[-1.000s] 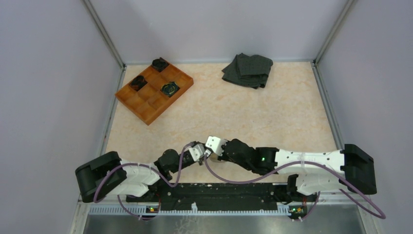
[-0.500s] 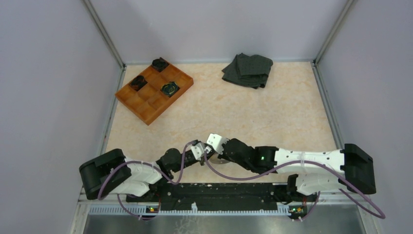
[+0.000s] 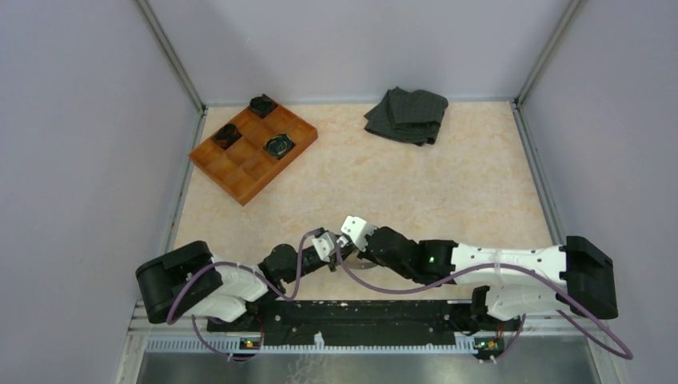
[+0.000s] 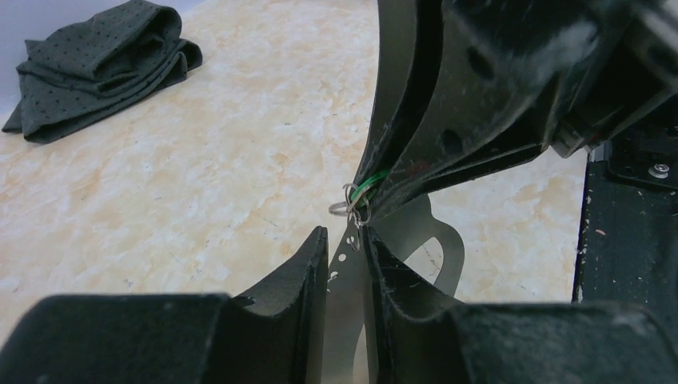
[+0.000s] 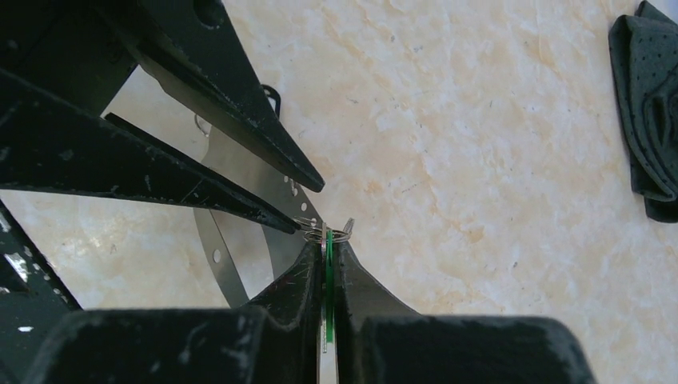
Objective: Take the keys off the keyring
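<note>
- We see the two arms meeting low over the near middle of the table (image 3: 448, 192), their fingertips almost touching.
- The left gripper (image 4: 345, 240) has its fingers (image 4: 312, 268) drawn close together but holds nothing; a thin flat grey strip with small holes lies beyond, seen through the narrow gap between them.
- The right gripper (image 5: 326, 244) is closed tight; a green strip (image 5: 327, 296) runs between its fingers.
- The keyring (image 4: 344, 208), a small wire loop, sits right at the right fingertips, just beyond the tips of the empty left fingers and clear of the table.
- A curved metal band (image 4: 452, 252) bows out below the two grippers; we cannot tell how it joins the ring.
- Well apart at the far side lie a dark folded cloth (image 3: 408, 114) and an orange tray (image 3: 220, 180) holding black round objects (image 3: 280, 145).
</note>
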Available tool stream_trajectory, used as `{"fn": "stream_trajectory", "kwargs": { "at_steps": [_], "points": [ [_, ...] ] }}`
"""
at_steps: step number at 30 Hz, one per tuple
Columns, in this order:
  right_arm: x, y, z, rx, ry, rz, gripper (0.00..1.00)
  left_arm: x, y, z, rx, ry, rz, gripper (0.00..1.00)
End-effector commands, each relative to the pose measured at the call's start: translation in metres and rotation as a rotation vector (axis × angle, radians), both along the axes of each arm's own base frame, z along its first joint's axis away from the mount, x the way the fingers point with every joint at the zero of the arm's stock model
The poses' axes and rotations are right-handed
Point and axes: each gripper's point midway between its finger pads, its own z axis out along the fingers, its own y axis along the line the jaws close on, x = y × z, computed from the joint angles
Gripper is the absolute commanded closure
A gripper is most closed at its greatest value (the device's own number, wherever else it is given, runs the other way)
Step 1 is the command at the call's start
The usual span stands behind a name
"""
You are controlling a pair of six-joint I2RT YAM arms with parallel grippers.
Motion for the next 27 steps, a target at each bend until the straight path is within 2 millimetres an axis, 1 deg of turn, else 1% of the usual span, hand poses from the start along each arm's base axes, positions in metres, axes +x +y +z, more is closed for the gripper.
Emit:
{"fn": "stream_trajectory", "kwargs": {
  "at_steps": [1,6,10,17,27],
  "points": [
    [0.001,0.021,0.039,0.207,-0.002,-0.012,1.00,-0.003,0.005,0.013,-0.072,-0.005,0.006,0.72],
    [0.001,0.018,0.038,0.246,0.016,-0.023,1.00,-0.005,0.012,0.017,-0.104,-0.007,0.017,0.72],
    [-0.001,0.017,0.037,0.255,0.026,-0.024,1.00,-0.006,0.013,0.019,-0.107,-0.019,0.015,0.72],
    [-0.003,0.017,0.038,0.266,0.037,-0.025,1.00,-0.010,0.005,0.031,-0.119,-0.051,-0.028,0.73],
    [-0.004,0.018,0.038,0.268,0.047,-0.022,1.00,-0.005,-0.005,0.030,-0.097,-0.051,-0.038,0.76]
  ]
}}
